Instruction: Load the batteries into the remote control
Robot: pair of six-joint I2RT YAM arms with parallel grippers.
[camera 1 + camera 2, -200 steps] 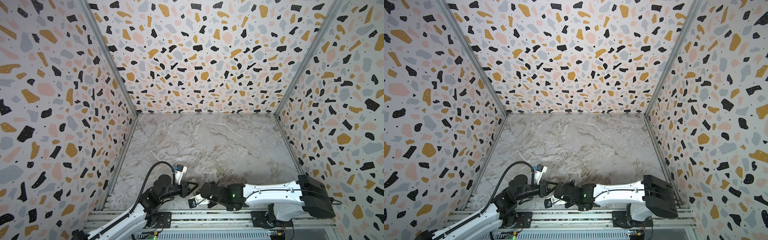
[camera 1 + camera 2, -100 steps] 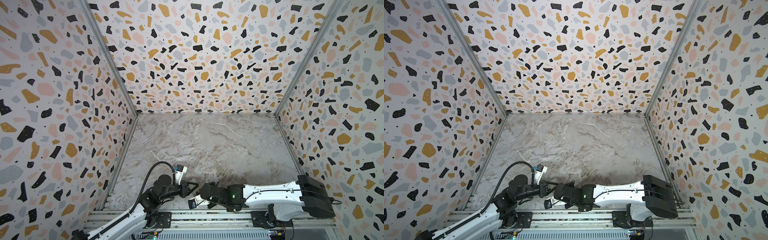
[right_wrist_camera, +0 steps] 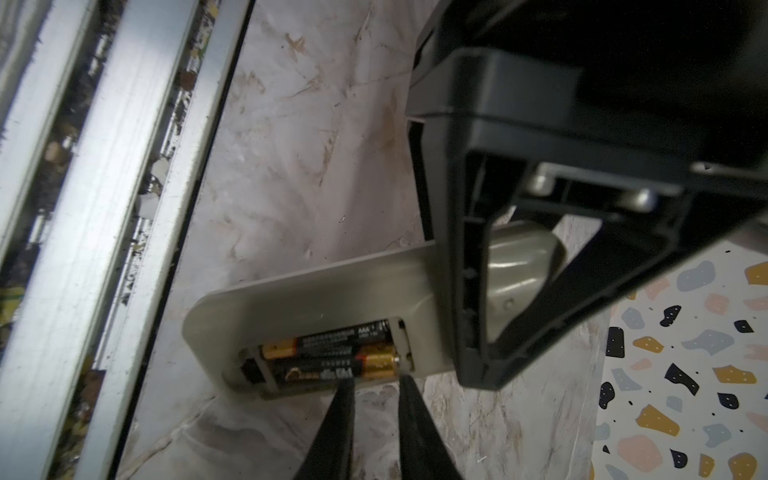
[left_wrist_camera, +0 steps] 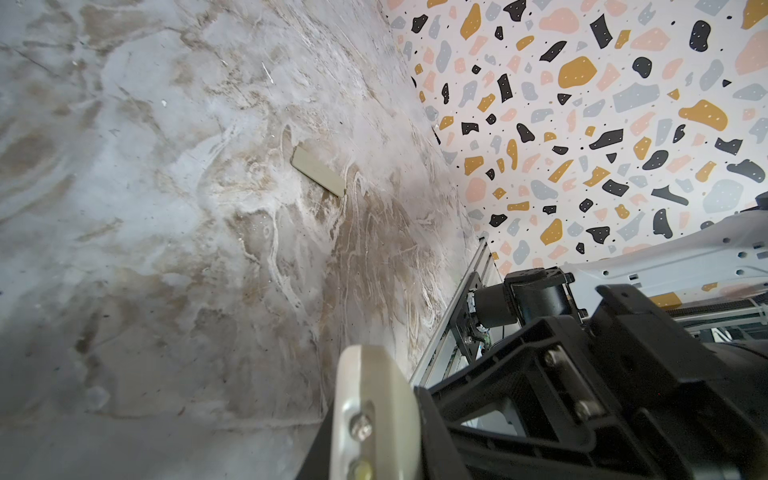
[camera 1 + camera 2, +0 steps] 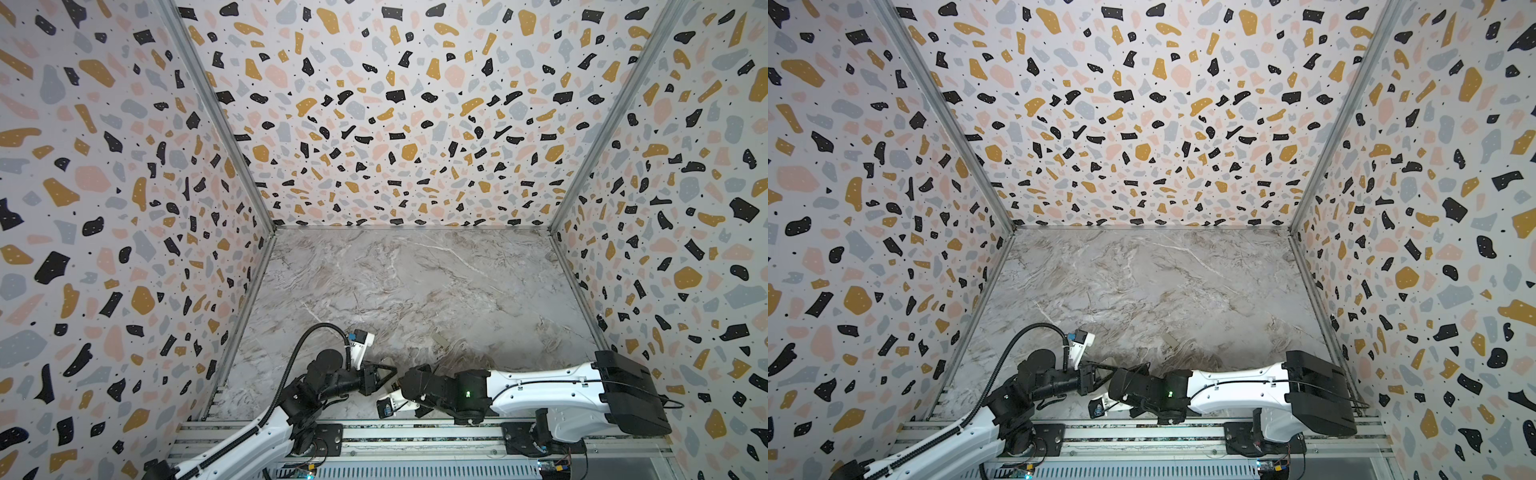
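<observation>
Right gripper sits at the edge of the remote control, its two dark tips a narrow gap apart with nothing between them, right by the open battery bay. Left gripper is clamped tight on the remote's other end. All of this is in the lower middle of both top views, near the front rail. Both batteries lie side by side in the bay, gold ends pointing opposite ways. The pale cover lies alone on the marble table, up and to the right of the grippers.
</observation>
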